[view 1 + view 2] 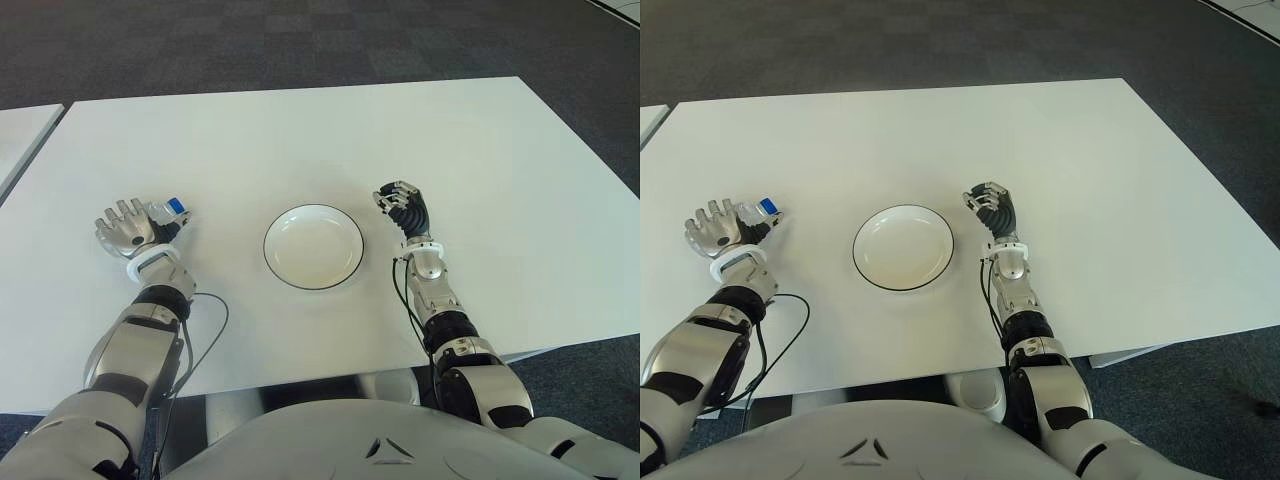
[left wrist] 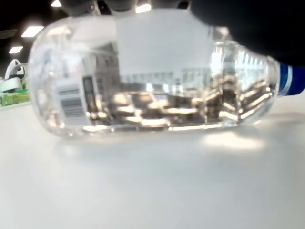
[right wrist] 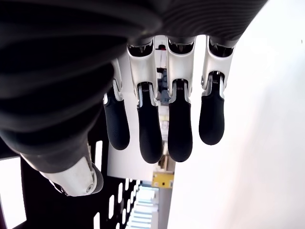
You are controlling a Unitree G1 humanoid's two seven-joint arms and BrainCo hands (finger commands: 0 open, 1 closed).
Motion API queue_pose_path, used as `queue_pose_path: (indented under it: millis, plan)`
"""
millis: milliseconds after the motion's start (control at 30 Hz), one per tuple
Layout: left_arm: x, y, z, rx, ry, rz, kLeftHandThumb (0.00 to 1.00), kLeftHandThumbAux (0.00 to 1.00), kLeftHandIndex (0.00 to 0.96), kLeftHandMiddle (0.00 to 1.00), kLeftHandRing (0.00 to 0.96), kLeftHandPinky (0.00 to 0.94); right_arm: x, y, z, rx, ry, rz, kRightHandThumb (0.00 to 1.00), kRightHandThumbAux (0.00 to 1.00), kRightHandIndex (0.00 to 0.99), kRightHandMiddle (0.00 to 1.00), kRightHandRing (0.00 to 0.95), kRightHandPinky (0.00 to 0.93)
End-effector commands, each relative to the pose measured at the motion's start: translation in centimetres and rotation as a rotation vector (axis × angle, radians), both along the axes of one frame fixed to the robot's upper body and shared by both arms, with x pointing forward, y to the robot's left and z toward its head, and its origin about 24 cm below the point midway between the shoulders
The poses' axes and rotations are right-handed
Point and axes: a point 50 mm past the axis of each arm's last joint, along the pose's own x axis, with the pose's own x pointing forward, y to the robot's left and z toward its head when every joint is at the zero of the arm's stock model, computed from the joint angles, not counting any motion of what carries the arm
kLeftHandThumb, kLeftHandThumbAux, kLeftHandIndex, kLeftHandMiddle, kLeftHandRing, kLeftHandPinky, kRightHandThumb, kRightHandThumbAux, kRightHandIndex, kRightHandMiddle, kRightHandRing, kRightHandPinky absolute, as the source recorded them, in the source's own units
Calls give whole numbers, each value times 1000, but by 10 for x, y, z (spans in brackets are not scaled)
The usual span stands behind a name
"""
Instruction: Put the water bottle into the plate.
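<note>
Wide white rectangular table (image 1: 300,130) fills the view, dark grey carpet (image 1: 250,40) beyond its far edge. At the centre of the near half sits the round white plate with a thin dark rim (image 1: 313,247), and there is nothing in it. To the plate's left is the robot's silver left hand (image 1: 128,232), knuckles up, fingers spread open at the clear plastic water bottle with a blue cap (image 1: 172,211); only the cap end peeks out past the hand toward the plate. The left wrist view shows that bottle lying on its side on the table, white label and barcode facing the camera, dark fingers draped across its top, and the left hand is still open at the bottle, well apart from the plate. To the plate's right, just off its rim, is the right hand (image 1: 402,203), its black-padded fingers (image 3: 150,138) loosely bent and holding nothing.
</note>
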Motion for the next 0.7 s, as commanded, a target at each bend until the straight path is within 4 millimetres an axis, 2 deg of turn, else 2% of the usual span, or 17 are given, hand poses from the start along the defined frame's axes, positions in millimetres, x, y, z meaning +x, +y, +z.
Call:
queue_pose_path:
  millis: [33,133,167,267,300,333,367,433,467,567,600,700]
  plan:
    - [-76,-13,-70,-271,332,122,507,158,0,0,0,0,-4,-2,-6,15,34,-6,706,728,429,504,517,535]
    - [-73,-15,-69,-291,321,144,531,192,0,0,0,44,-4,-2,-6,19,31,-4,706,728,429,501,514,528]
    - [-73,-15,-69,-296,316,151,558,213,0,48,60,128,-4,-2,-6,20,31,-3,706,728,429,500,513,530]
    - [-71,-17,-68,-312,291,168,613,262,10,140,162,252,-4,-3,-6,20,29,-3,706,728,428,502,517,543]
    - [-67,-21,-67,-311,275,177,619,268,12,150,173,265,-4,-3,-6,18,28,-4,706,728,428,502,518,545]
    - [-65,-23,-66,-309,266,182,654,307,82,282,303,359,-4,-3,-6,17,27,-5,706,728,428,503,519,545]
    - [-62,-26,-65,-306,256,189,667,321,108,329,349,394,-4,-3,-6,15,26,-6,706,728,428,504,519,545]
    - [-60,-28,-64,-300,247,200,704,357,231,482,508,504,-4,-3,-6,13,26,-7,706,728,428,506,520,543]
    - [-61,-27,-63,-293,250,210,719,376,295,542,570,546,-4,-4,-6,10,27,-10,706,728,428,507,521,543]
    - [-63,-26,-63,-281,259,227,730,584,391,652,670,668,-4,-4,-6,5,30,-15,706,729,428,507,521,540]
    - [-62,-26,-63,-281,260,230,732,604,401,666,682,685,-4,-4,-6,5,30,-16,706,729,428,507,521,542]
    - [-62,-26,-63,-284,259,234,817,637,423,586,718,741,-4,-4,-6,5,31,-16,706,729,428,508,524,546]
